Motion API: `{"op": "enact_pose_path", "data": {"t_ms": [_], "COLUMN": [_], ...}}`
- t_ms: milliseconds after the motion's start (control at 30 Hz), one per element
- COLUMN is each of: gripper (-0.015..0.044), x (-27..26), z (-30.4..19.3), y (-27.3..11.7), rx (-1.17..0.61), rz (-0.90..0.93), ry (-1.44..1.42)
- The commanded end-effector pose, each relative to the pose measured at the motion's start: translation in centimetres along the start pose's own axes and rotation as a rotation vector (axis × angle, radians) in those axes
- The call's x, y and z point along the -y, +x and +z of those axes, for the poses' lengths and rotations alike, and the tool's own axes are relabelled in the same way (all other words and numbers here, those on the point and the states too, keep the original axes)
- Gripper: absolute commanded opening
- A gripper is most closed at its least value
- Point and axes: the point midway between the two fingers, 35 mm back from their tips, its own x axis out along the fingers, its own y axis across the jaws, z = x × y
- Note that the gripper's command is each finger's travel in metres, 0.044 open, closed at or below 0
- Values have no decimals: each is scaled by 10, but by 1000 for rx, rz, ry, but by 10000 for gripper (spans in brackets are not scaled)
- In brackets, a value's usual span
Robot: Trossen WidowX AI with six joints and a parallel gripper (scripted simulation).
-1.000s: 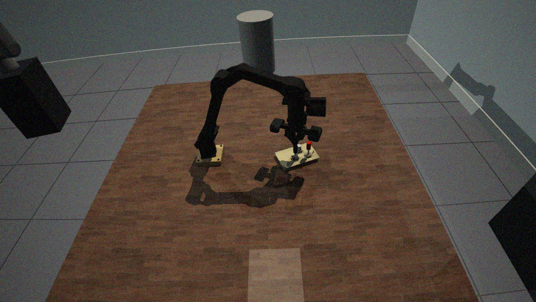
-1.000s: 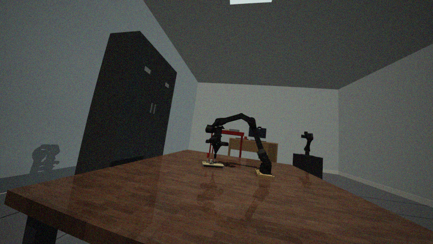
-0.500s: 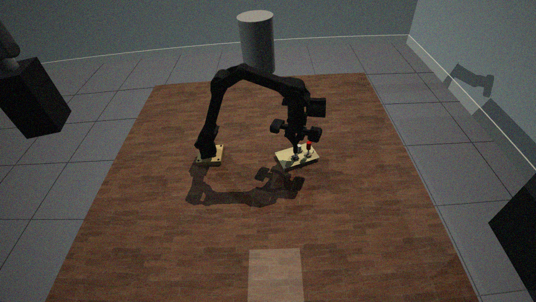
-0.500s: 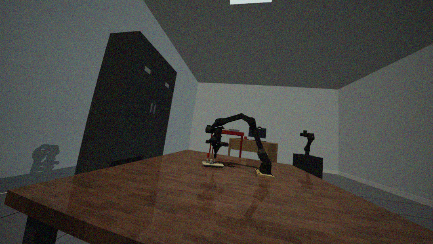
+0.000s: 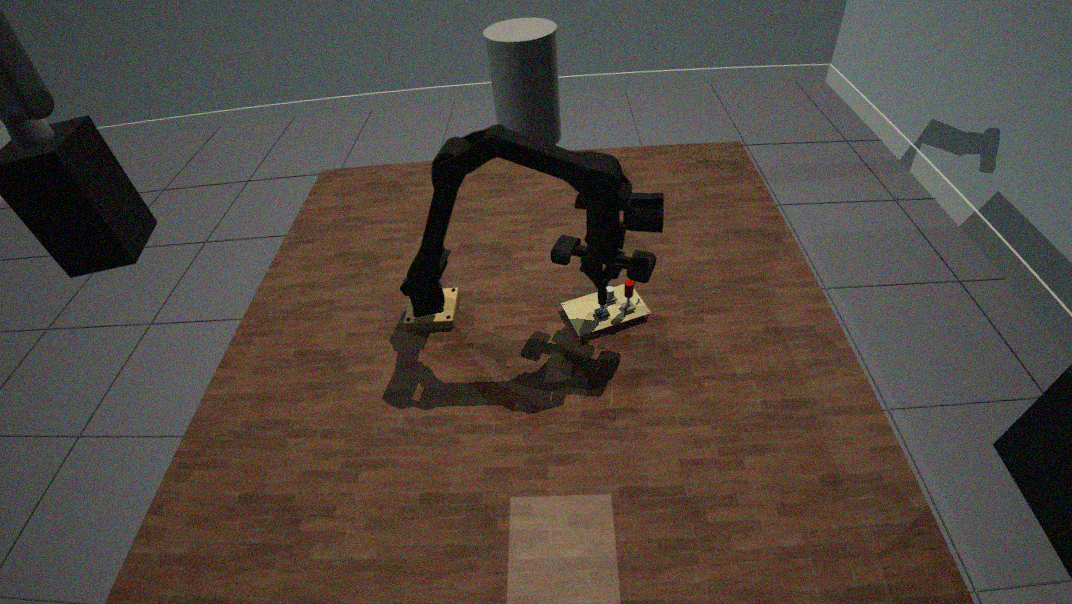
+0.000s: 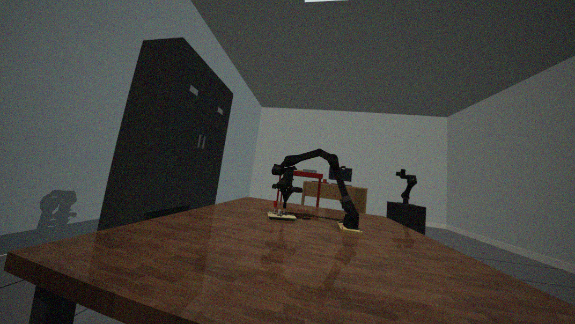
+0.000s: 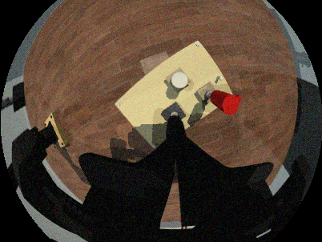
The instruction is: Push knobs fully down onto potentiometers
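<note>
The pale yellow circuit board (image 5: 576,306) (image 6: 271,216) (image 7: 134,103) stands on the table. A red knob (image 5: 629,289) (image 6: 275,204) (image 7: 225,102) stands high on its shaft, with shaft showing below it. A black knob (image 5: 602,297) (image 6: 285,204) (image 7: 175,123) is upright over the potentiometer nearest my arm's side of the board; its gap to the potentiometer is hard to tell. A white knob (image 5: 609,290) (image 6: 279,211) (image 7: 179,80) sits low behind them. My gripper (image 5: 600,282) (image 6: 285,196) (image 7: 176,137) is shut and empty, its tips at the black knob's top; contact is unclear.
My arm's base plate (image 5: 450,306) (image 6: 343,228) (image 7: 58,130) is at the left in the top view. The red knob stands close beside the gripper, taller than the white one. A pale rectangle (image 5: 562,547) marks the table's near part.
</note>
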Motion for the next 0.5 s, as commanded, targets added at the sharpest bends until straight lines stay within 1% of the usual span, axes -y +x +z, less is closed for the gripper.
{"op": "enact_pose_path", "data": {"t_ms": [0, 467], "gripper": [0, 0], "x": [0, 0], "z": [1, 1], "y": [3, 9], "rx": [4, 4], "rz": [2, 2], "ry": [3, 3]}}
